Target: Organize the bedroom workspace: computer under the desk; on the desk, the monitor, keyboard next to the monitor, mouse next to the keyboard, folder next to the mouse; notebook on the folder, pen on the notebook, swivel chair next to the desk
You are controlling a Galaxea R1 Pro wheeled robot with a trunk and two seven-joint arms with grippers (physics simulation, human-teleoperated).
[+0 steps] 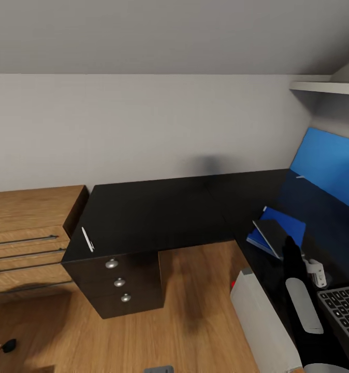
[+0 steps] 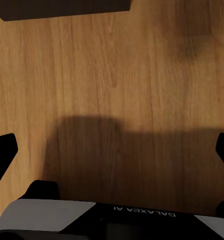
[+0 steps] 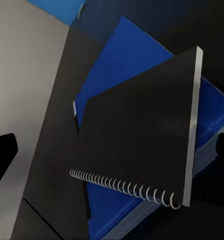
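The black desk runs along the wall and turns toward me at the right. On that right wing a blue folder lies flat, and a black spiral notebook rests askew on top of it. The right wrist view looks closely at the notebook and the folder. My right gripper hovers open just over them, holding nothing. A thin white pen lies at the desk's left front corner. The keyboard is on the desk at the lower right. My left gripper is open above bare wooden floor.
A pale grey case with a small red dot stands at the desk's front edge; I cannot tell what it is. Drawers with round silver knobs sit under the pen. A light wooden counter adjoins the desk's left, and a shelf hangs upper right.
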